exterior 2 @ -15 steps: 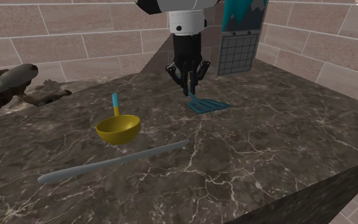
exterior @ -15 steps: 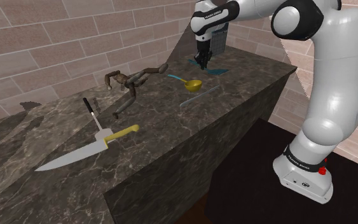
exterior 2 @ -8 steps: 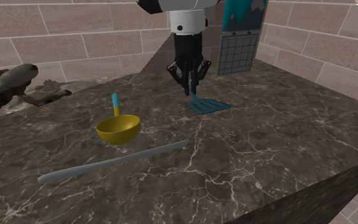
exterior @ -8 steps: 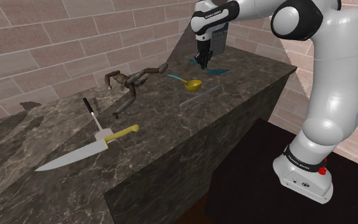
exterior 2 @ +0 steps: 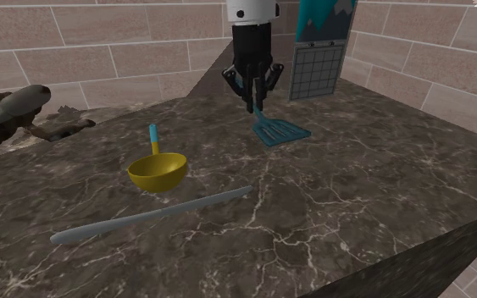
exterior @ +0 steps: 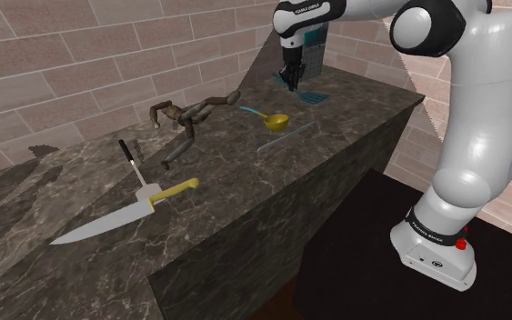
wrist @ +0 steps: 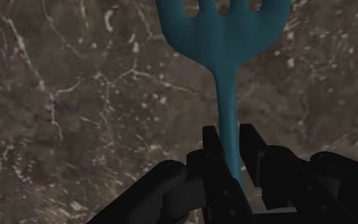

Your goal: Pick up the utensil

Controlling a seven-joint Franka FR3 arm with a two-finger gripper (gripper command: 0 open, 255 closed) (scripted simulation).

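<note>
**Fingers clamped on the teal spatula's handle, far end of the counter**

- Gripper (exterior 2: pixel 254 106): points straight down over the dark marble counter (exterior 2: pixel 372 195), close to the brick wall (exterior 2: pixel 101 51). In the wrist view the two black fingers (wrist: pixel 210 147) press on the thin handle from both sides, so the gripper (wrist: pixel 229 137) is closed around it with a firm hold.
- Slotted spatula (exterior 2: pixel 280 131): teal. The handle runs up into the fingers and the slotted head hangs below and ahead of them, tilted. Cannot tell whether the head's lowest edge touches the marble. In the wrist view the spatula (wrist: pixel 225 32) reaches away from the fingertips, with marble behind it.
- Shoulder view: gripper (exterior: pixel 290 84) and spatula (exterior: pixel 312 95) are at the far end of the counter, just in front of a grey gridded panel (exterior 2: pixel 317 72) that leans on the wall.
- Yellow ladle (exterior 2: pixel 157 169): short teal handle, resting on the counter, well apart from the spatula toward the second exterior view's left.
- Long grey-blue stick (exterior 2: pixel 152 215): lies flat, just in front of the ladle.
- Brown jointed wooden figure (exterior: pixel 190 116): lies farther along the counter toward the shoulder view's left.
- Yellow-handled chef's knife (exterior: pixel 122 216): lies flat, nearer the camera. A black-handled tool (exterior: pixel 134 168) lies against the knife where blade meets handle.
- Arm base: sits on the black stand (exterior: pixel 363 282).
</note>
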